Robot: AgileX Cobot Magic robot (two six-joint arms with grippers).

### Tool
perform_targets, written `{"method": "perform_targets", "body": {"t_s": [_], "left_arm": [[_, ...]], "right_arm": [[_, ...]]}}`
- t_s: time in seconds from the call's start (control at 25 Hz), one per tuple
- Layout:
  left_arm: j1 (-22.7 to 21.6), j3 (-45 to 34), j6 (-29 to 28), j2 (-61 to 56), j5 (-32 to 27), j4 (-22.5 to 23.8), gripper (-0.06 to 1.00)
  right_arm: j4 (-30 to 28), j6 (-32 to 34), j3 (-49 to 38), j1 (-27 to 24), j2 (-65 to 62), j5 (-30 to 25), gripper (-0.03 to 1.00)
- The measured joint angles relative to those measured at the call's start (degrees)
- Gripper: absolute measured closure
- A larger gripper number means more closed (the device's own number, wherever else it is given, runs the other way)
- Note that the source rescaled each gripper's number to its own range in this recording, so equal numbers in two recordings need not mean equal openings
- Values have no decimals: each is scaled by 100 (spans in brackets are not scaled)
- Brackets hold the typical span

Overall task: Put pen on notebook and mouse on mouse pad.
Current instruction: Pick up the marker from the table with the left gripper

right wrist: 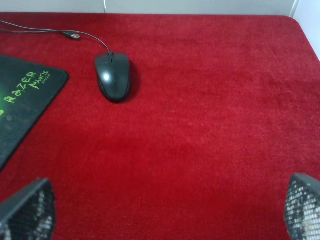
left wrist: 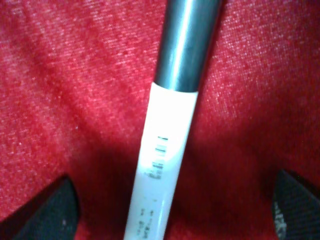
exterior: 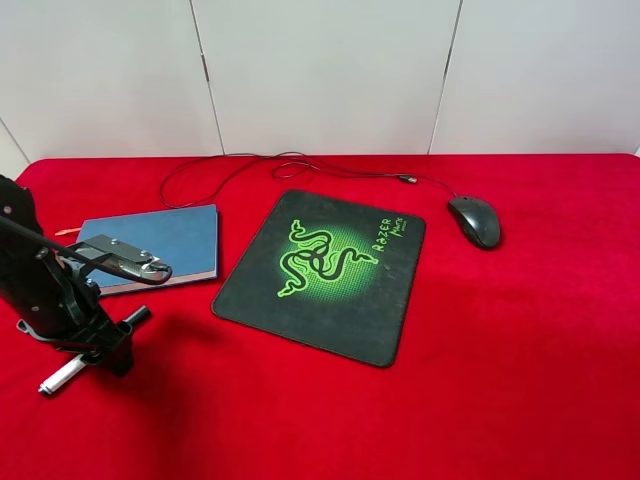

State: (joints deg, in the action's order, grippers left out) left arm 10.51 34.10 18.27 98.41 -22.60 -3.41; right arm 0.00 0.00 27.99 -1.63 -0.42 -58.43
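White pen (left wrist: 165, 165) lies untouched between the wide-spread left jaws.

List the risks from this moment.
1. The slim white, black-capped pen lies between the fingers of the open left gripper; being round, it may roll or tilt when pinched.
2. The glossy black mouse trails a long thin cable looped behind the black green-logo mouse pad; dragging may snag it.

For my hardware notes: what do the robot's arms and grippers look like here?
The left arm, the only one in view, is black and jointed, with a silvery metal part on top and a thin black cable. The left gripper has dark wedge-shaped fingertips; the right gripper has grey ones with a fine mesh texture.
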Motion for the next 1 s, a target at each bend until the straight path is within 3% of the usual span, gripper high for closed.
{"method": "perform_targets", "body": {"t_s": [0.28, 0.84, 1.0], "left_arm": [[0, 0, 0, 0, -46, 0, 32], [0, 0, 0, 0, -319, -25, 93], [0, -5, 0, 0, -338, -37, 94]], "right_arm": [[0, 0, 0, 0, 0, 0, -3], [0, 0, 0, 0, 0, 0, -3], [0, 0, 0, 0, 0, 0, -3]]}}
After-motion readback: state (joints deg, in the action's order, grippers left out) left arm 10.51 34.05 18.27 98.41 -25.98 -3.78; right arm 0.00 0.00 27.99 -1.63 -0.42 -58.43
